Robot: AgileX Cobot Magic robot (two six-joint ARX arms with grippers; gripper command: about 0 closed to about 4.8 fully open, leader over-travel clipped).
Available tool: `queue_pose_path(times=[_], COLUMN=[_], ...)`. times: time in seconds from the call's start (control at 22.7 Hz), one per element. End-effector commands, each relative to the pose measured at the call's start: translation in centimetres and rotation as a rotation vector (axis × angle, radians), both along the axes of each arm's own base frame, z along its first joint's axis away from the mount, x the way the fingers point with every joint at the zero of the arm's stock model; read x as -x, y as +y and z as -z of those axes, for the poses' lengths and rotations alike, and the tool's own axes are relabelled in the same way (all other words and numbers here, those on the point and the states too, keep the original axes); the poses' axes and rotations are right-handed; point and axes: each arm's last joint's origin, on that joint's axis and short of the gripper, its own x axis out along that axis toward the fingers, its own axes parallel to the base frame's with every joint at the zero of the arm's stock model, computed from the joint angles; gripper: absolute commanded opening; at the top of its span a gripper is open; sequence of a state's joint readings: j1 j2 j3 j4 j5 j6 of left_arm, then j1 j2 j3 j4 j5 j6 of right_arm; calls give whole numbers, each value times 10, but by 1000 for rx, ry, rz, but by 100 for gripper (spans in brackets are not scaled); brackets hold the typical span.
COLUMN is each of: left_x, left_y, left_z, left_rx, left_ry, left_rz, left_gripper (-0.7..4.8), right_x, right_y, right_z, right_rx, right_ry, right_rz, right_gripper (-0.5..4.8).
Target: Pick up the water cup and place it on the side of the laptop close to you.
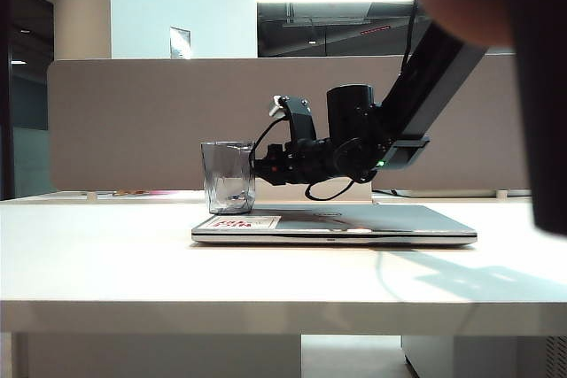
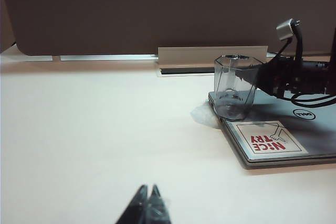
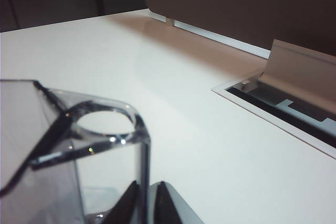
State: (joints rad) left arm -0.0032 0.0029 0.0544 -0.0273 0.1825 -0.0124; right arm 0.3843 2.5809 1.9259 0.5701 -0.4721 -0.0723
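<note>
presently right gripper [image 3: 143, 203], arm reaching level over the laptop [image 1: 354, 223], pinches the water cup [image 1: 228, 176] wall at the laptop's corner. left gripper [image 2: 147, 199] hovers low, fingertips together, empty.

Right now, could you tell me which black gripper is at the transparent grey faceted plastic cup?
The right gripper: its fingers straddle the cup wall; the left gripper hovers over the white table, apart.

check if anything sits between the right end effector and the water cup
Nothing visible does. The right end effector is already at the water cup, its fingertips either side of the cup wall, on the laptop corner.
</note>
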Motion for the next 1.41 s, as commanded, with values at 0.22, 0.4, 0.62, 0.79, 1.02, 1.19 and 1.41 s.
queue_pose_path(times=[0.22,0.4,0.62,0.79,1.02,1.19,1.41], left_x=[0,0,0,0,0,0,0], left_y=[0,0,0,0,0,0,1], left_z=[-3,-3,-3,-3,-3,-2,1], left_rx=[-4,-4,-4,-4,-4,-4,-4], left_ry=[-12,-12,-12,-12,-11,-9,16], left_rz=[3,3,3,3,4,-2,-27], left_gripper=[-6,-6,-6,-6,-6,-6,-6], right_x=[0,0,0,-2,-4,-5,-6], right_y=[1,1,0,-3,-7,-9,-14], right_z=[-8,-8,-8,-8,-8,-9,-15], right_rx=[-12,-8,-7,-2,0,2,8], right_ry=[-30,-34,-33,-29,-29,-24,-15], right_rz=[5,1,3,38,78,84,100], right_gripper=[33,8,-1,-1,26,97,87])
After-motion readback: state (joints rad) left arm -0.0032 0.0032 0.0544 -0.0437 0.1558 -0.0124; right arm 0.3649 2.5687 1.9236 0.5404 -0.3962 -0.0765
